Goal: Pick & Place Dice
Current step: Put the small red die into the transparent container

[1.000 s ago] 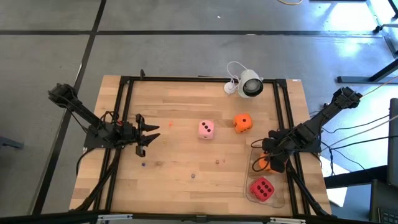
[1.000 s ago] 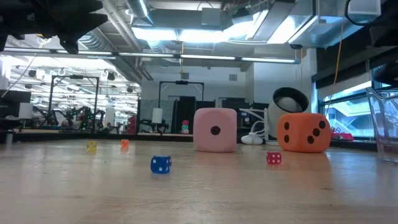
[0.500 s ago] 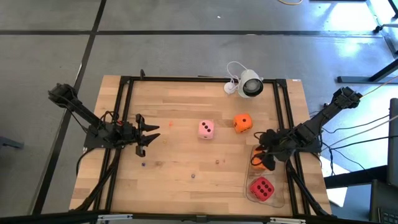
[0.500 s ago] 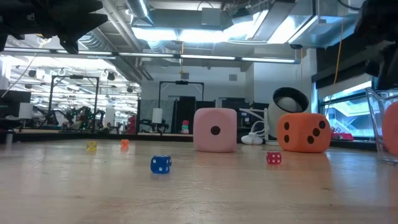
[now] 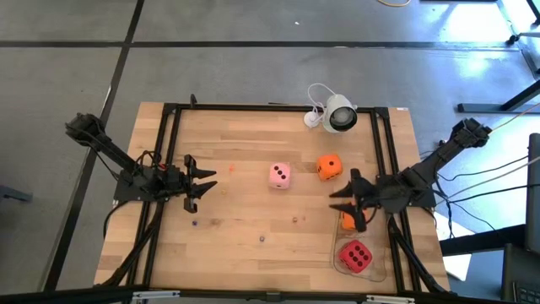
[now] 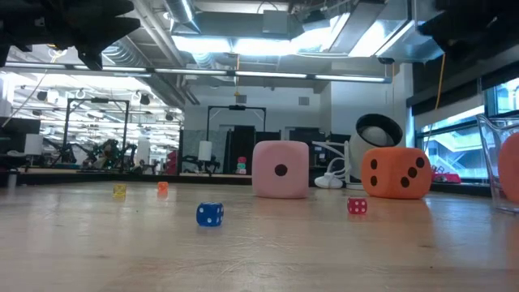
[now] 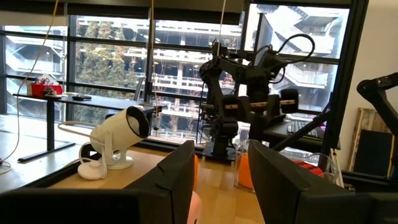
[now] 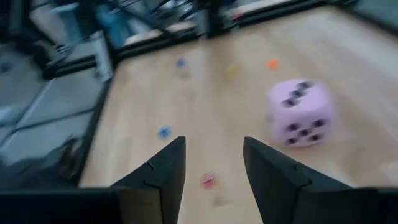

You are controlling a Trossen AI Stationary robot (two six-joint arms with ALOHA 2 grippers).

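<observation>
In the high view the pale pink die (image 5: 280,176) and one orange die (image 5: 329,166) rest on the table's middle. The second orange die (image 5: 348,222) and the red die (image 5: 356,255) lie in a clear container (image 5: 377,272) by the right near corner. My right gripper (image 5: 342,199) is open, just left of the container's far end, and points at the pink die (image 8: 301,112), with its fingers (image 8: 168,168) apart. My left gripper (image 5: 202,181) waits open near the left edge.
A white round camera (image 5: 340,114) stands at the far edge. Several tiny dice lie scattered on the wood, among them a blue one (image 6: 209,213) and a red one (image 6: 357,206). A black frame (image 5: 169,135) borders the table. Bare wood lies between the grippers.
My right gripper was over the clear container, part open. It has risen, and the orange die now lies in the container. The gripper has then swung out toward the table's left and now faces the pink die.
</observation>
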